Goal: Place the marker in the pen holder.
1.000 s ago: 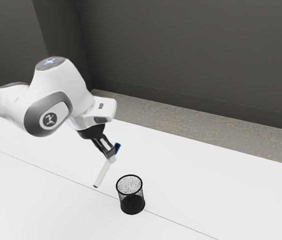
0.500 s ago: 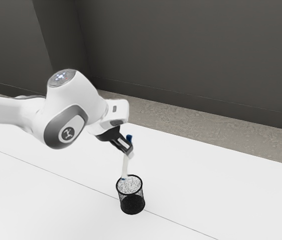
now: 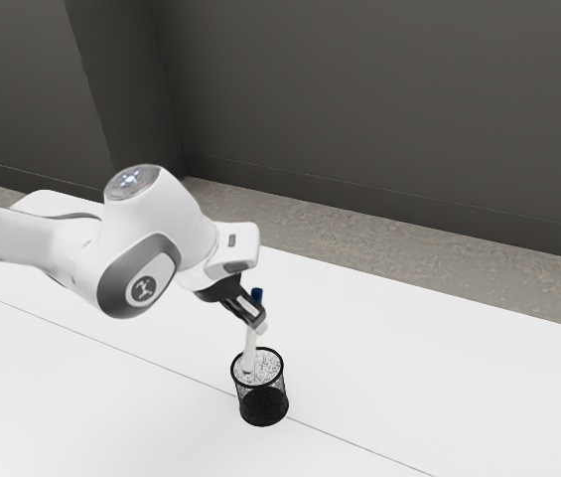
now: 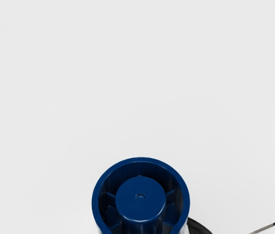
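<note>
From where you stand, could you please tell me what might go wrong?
The marker leans slightly, its lower end off-center in the mouth of the pen holder, so lowering it might scrape the mesh. Much of it stands above the holder, so if my gripper released now, it might topple.

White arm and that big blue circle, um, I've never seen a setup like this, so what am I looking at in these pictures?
The machine is a jointed robot arm, shown in a simulator. Its black gripper works like two fingers, and it is shut on a marker, white with blue at its upper end. The exterior view is taken from beside the arm. On the white table stands a black mesh pen holder, and the marker's lower end appears to be at its mouth. The wrist view comes from a camera on the arm's hand, so the big blue circle is the marker's end seen close up.
</note>
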